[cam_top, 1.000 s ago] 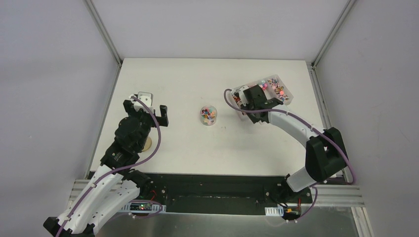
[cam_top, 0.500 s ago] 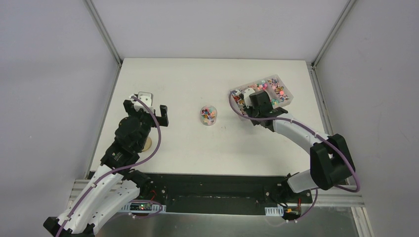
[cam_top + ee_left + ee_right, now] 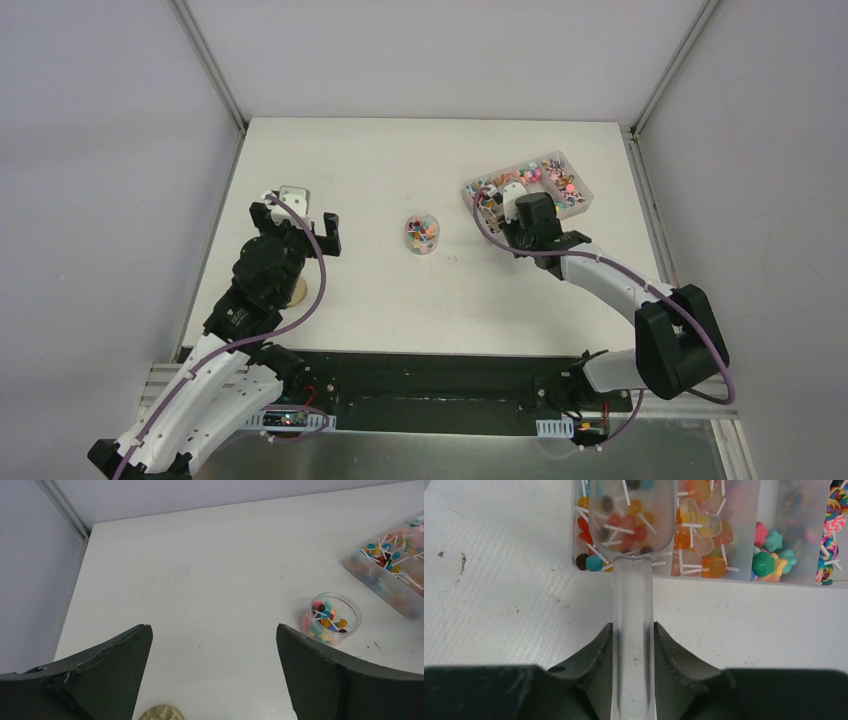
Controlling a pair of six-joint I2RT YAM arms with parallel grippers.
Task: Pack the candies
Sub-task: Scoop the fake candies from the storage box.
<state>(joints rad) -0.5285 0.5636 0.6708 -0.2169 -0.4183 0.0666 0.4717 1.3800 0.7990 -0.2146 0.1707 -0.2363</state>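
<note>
Candies (image 3: 704,535), tiny coloured pieces on white sticks, fill a clear divided tray (image 3: 586,197) at the back right. More candies lie in a small clear jar (image 3: 421,232) mid-table, which the left wrist view also shows (image 3: 332,617). My right gripper (image 3: 633,626) is shut on the handle of a clear plastic scoop (image 3: 633,595). The scoop's bowl (image 3: 631,520) hangs over the tray's left end compartment, and candies show in or through it. My left gripper (image 3: 214,630) hovers open and holds nothing, well left of the jar.
A round wooden lid (image 3: 161,713) lies on the table just below the left gripper, partly under the arm in the top view (image 3: 297,292). The tray's wall (image 3: 744,530) separates compartments of different candy shapes. Enclosure walls border the table on three sides.
The right gripper with the scoop has turned a little at the tray's left end. The left arm has stayed still.
</note>
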